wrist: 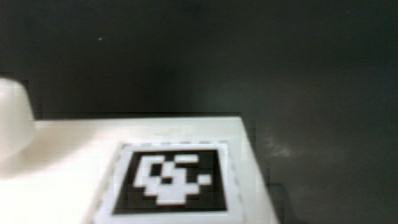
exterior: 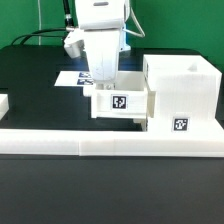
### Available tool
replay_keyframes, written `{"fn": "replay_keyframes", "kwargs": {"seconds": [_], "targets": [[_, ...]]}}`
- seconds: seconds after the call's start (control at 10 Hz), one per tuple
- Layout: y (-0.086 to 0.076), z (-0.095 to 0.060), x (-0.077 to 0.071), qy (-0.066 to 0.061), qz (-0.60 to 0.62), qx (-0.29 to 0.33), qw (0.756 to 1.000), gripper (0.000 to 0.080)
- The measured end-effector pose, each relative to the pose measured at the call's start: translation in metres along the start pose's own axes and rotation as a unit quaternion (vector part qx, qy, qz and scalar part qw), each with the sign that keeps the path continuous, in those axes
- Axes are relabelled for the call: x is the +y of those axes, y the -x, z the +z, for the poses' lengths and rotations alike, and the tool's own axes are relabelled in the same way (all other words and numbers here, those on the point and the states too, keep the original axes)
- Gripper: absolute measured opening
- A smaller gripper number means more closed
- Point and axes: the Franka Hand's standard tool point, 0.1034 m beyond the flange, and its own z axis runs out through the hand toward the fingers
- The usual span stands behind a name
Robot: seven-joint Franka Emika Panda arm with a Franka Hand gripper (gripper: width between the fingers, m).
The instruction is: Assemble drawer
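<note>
reaching straight down, end effector (exterior: 108,88) inside small tray (exterior: 122,103), closure unclear

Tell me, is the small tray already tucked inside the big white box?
No: in the exterior view the small tray is above the table at the gripper, beside the big shell, not inside it.

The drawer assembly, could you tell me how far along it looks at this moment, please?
Part looks finished: the boxy shell stands against the border wall, with a lower tray already seated in it. In hand: the gripper is down at one tray beside the shell; whether it grips that tray is unclear. Left: getting that tray into the shell. The other tray is visible low in the shell.
</note>
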Motion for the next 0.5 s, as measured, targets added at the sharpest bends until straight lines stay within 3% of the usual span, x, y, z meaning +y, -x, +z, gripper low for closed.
{"fn": "replay_keyframes", "kwargs": {"seconds": [0.2,0.4,0.5], "targets": [[-0.0057,-0.0007,0.0014,0.001,-0.008,-0.001,1.0,0.0042],[-0.007,-0.0022,0.0056,0.014,-0.033,-0.014,0.999,0.0042],[-0.0052,-0.0015,0.0051,0.013,-0.032,-0.015,0.999,0.0042]]}}
